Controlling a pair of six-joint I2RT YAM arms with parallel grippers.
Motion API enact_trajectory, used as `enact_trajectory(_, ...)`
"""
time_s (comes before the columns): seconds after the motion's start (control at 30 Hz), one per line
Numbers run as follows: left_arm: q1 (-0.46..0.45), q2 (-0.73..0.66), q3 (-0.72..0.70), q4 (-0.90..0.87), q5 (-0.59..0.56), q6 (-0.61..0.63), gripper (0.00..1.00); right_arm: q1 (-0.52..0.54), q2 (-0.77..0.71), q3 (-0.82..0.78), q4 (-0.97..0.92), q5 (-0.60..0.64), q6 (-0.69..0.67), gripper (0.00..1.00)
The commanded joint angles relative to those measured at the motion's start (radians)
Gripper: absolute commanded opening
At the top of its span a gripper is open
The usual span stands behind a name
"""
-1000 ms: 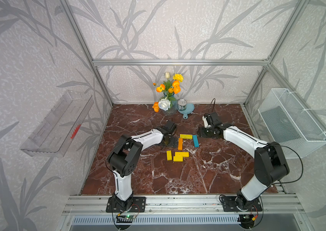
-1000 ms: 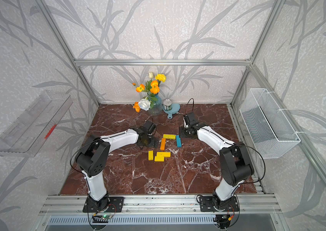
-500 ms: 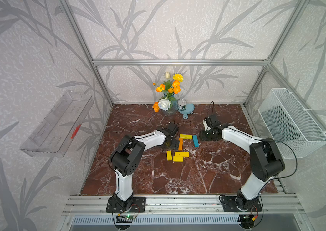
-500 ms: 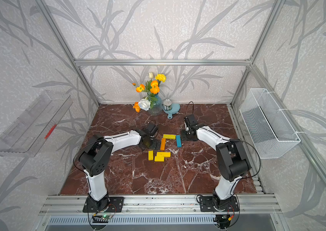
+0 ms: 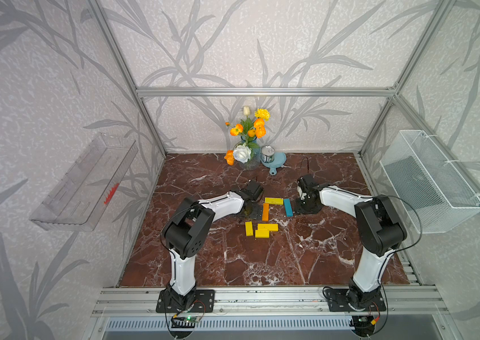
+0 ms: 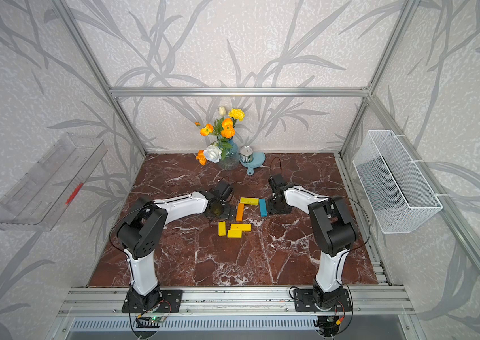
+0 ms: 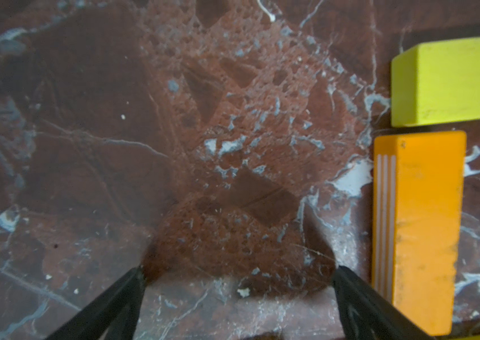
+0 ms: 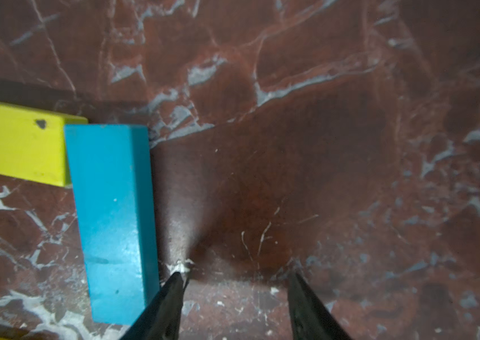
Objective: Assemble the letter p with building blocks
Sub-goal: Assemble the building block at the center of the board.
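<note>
cut off: yellow bars [image 5: 274,201] [image 5: 249,228] [image 5: 268,227] [image 5: 261,233] cropped in wrist views | count: 4 yellow, 1 orange bar [image 5: 265,212], 1 blue bar [image 5: 288,207], mid-bench [image 5: 321,250] | left claw [image 7: 238,269] wide, empty | right claw [image 8: 236,275] narrower, empty, beside blue bar

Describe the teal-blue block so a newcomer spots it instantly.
From the flower vase at the back of the table, come forward to the cluster of bars. The teal-blue block lies beside the right gripper; it's the only blue bar among yellow and orange.
</note>
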Motion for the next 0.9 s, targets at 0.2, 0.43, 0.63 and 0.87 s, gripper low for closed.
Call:
enact_trajectory(0.2,-0.005,0.009,0.012,-0.002,-0.009,-0.005,1.0,0.049,0.029,0.047,-0.023,0.005,-0.002,0.56)
enact_trajectory(0.43,-0.005,0.009,0.012,-0.001,-0.016,-0.004,1.0,0.042,0.017,0.047,-0.041,0.036,-0.013,0.56)
enact_trajectory(0.63,0.005,-0.001,0.01,-0.018,-0.073,-0.004,1.0,-0.013,0.01,0.05,-0.042,0.044,-0.035,0.56)
enact_trajectory(0.87,0.011,-0.01,0.005,0.005,-0.045,-0.009,1.0,-0.031,0.083,0.13,-0.03,0.03,-0.051,0.57)
